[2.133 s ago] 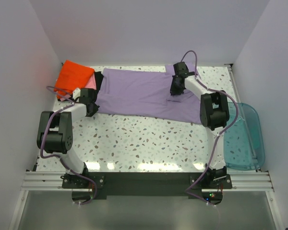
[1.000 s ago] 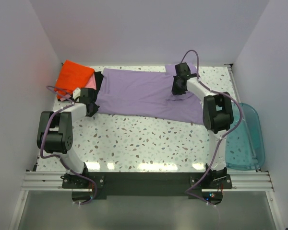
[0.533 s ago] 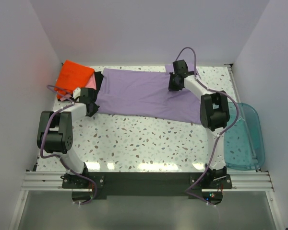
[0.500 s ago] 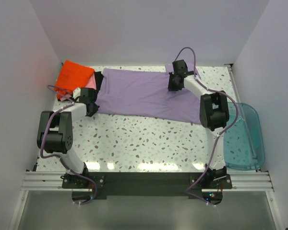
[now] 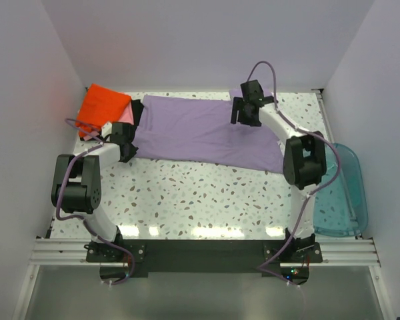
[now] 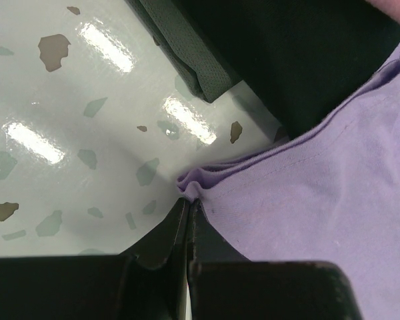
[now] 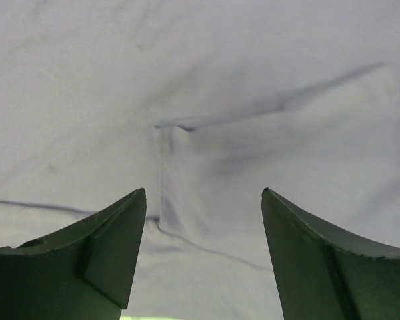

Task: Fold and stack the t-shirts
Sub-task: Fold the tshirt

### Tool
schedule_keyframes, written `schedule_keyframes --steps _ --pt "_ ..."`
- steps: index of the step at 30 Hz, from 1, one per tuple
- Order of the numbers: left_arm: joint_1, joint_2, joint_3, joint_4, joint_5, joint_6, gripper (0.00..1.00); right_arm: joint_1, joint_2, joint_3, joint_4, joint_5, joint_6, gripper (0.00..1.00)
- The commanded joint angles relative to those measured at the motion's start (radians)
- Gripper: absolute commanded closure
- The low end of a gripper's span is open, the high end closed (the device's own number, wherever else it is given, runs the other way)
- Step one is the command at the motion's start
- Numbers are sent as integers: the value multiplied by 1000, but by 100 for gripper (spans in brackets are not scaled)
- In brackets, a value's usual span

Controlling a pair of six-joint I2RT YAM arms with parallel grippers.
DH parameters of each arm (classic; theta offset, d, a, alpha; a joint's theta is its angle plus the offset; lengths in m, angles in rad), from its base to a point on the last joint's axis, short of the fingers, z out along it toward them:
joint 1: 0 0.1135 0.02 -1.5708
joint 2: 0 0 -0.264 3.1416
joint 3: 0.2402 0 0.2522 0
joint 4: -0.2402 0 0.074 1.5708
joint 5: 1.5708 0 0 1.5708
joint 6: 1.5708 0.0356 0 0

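The lavender t-shirt is spread toward 12 o'clock — its 9 o'clock corner is pinched by the left gripper; the right gripper is held agape, seemingly just above it.

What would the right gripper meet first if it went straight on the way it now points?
Most likely the lavender t-shirt. The right gripper, jaws open, points down at the cloth near a creased fold, with nothing in between. How far off the cloth lies is unclear.
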Motion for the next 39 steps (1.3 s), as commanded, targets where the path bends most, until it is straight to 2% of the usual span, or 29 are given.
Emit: schedule_keyframes --steps 1,7,9,12,22,31,34,36,38,39 --pt "-1 -15 31 -11 -25 22 100 -7 -247 -158 -65 135 79 27" --pt "-1 -44 22 -22 -22 23 100 -60 -491 -547 -48 152 200 25" --pt "-1 -53 20 -30 -23 23 100 -91 -556 -675 -2 116 222 25" --pt "-1 -55 25 -45 -28 29 100 -109 -590 -773 45 95 254 28" --pt "-1 -58 2 -39 -34 22 100 -116 -576 -876 88 195 359 29" --pt "0 -62 2 -33 -43 23 100 -117 -510 -866 144 267 408 28" --pt "0 -69 2 -31 -51 23 100 -116 -492 -846 153 284 400 35" --pt "3 -72 2 -33 -54 25 100 -116 -478 -823 148 287 393 52" --pt "5 -79 2 -34 -61 26 100 -114 -466 -807 138 281 377 82" --pt "7 -84 0 -33 -61 26 100 -116 -462 -792 130 275 370 90"
